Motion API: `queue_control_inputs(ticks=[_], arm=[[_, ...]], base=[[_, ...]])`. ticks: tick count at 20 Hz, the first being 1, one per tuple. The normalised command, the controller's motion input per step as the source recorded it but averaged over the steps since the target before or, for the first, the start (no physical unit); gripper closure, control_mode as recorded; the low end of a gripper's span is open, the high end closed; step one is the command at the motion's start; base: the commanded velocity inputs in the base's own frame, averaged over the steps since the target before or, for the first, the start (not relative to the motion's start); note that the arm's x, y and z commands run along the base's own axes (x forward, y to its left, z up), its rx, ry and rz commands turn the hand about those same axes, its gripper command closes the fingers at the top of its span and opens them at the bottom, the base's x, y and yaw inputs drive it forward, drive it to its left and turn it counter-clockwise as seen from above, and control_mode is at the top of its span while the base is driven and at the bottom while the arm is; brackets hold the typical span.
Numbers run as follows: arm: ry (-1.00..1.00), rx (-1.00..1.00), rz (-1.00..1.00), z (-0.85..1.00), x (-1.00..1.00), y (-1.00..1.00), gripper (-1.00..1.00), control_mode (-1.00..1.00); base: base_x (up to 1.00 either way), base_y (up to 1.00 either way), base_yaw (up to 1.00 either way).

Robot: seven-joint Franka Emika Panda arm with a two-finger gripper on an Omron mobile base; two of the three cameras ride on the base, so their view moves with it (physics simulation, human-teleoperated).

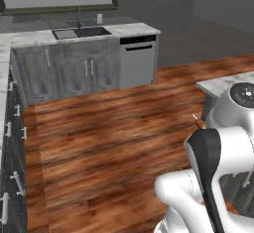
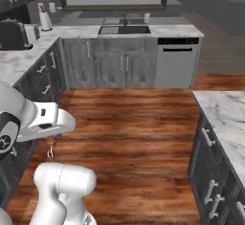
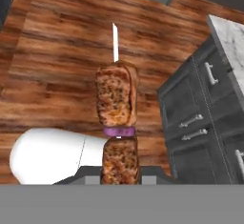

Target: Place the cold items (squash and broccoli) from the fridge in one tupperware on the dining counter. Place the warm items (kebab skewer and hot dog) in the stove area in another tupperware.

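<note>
The claw (image 3: 120,179) is closed on the kebab skewer (image 3: 117,123), gripping it at its lower end. In the hand view the kebab skewer extends away from the claw: a browned meat chunk nearest the claw, then a thin purple slice, then a second meat chunk, then the bare white tip. The kebab skewer hangs in the air over the wooden floor (image 3: 57,51), clear of every surface.

In the right base view the kebab skewer (image 2: 50,148) shows as a small brown piece just under the arm's white hand. In the left base view a small brown and white tip (image 1: 197,121) near the arm is probably the same item; the detail is too small to confirm.

A marble worktop (image 2: 225,111) over dark drawers stands to the right. The sink (image 2: 124,29) and dishwasher (image 2: 176,62) line the far wall.
</note>
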Motion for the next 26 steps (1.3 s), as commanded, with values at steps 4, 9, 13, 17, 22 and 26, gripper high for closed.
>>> queue_control_inputs(ticks=[4, 9, 13, 17, 22, 26], arm=[[0.0, 0.0, 0.0, 0.0, 0.0, 0.0, 1.0, 1.0], [0.0, 0.0, 0.0, 0.0, 0.0, 0.0, 1.0, 1.0], [0.0, 0.0, 0.0, 0.0, 0.0, 0.0, 1.0, 1.0], [0.0, 0.0, 0.0, 0.0, 0.0, 0.0, 1.0, 1.0], [0.0, 0.0, 0.0, 0.0, 0.0, 0.0, 1.0, 1.0], [0.0, 0.0, 0.0, 0.0, 0.0, 0.0, 1.0, 1.0]], base=[[1.0, -0.02, -0.29], [1.0, 0.37, -0.13], [1.0, 0.27, -0.24], [1.0, 0.39, -0.39], [1.0, 0.47, -0.42], [1.0, 0.41, -0.42]])
